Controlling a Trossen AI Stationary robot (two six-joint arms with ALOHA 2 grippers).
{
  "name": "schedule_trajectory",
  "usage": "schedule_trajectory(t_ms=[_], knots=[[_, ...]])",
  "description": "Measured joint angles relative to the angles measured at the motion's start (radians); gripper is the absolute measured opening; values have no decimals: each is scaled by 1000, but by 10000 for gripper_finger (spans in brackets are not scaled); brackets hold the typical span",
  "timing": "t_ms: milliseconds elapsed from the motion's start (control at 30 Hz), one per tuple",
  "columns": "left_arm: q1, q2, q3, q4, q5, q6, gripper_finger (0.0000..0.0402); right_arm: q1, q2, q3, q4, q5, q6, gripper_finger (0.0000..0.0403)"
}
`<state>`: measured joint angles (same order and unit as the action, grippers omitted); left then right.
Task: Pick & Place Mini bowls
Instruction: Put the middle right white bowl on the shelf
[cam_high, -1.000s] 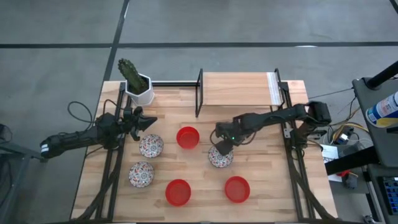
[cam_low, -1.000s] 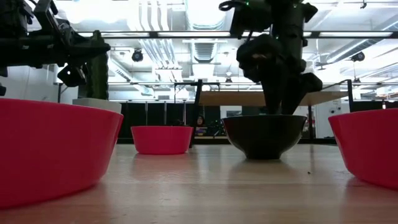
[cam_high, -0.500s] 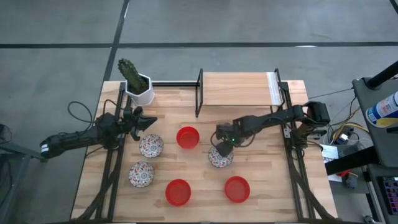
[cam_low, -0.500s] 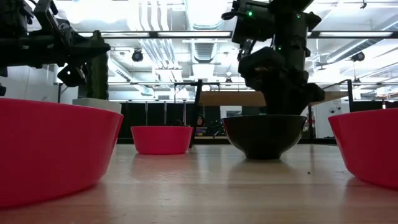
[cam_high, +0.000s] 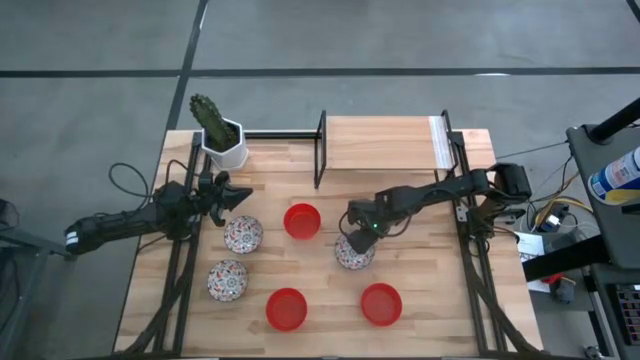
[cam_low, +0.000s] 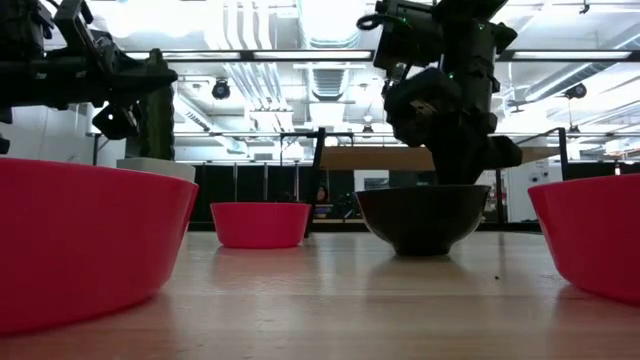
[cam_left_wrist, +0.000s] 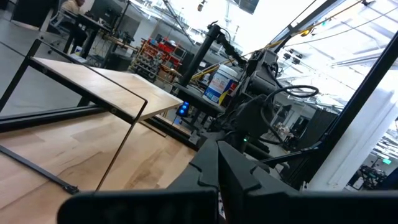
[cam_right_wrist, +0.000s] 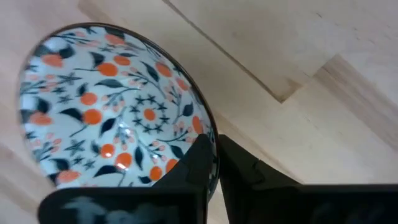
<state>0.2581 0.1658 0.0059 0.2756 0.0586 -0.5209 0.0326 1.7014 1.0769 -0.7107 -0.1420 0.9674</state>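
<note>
A floral mini bowl (cam_right_wrist: 118, 106) sits on the pale wooden counter (cam_right_wrist: 298, 68), its white inside crowded with orange-red blossoms and dark blue leaves and sprigs. The right end effector (cam_right_wrist: 216, 163) reaches the bowl's rim at about 4 o'clock; one dark finger (cam_right_wrist: 193, 165) lies inside the rim, the other (cam_right_wrist: 249, 171) outside, closed upon it. Plank seams cross the counter beyond the bowl.
</note>
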Motion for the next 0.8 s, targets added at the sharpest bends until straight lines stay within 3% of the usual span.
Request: schedule_trajectory(t_ms=[467,800], knots=[[0,0,0,0,0,0,0,-40,-136,17,-19,-50,43,11],[0,0,0,0,0,0,0,-188,-335,54,-184,-40,51,11]])
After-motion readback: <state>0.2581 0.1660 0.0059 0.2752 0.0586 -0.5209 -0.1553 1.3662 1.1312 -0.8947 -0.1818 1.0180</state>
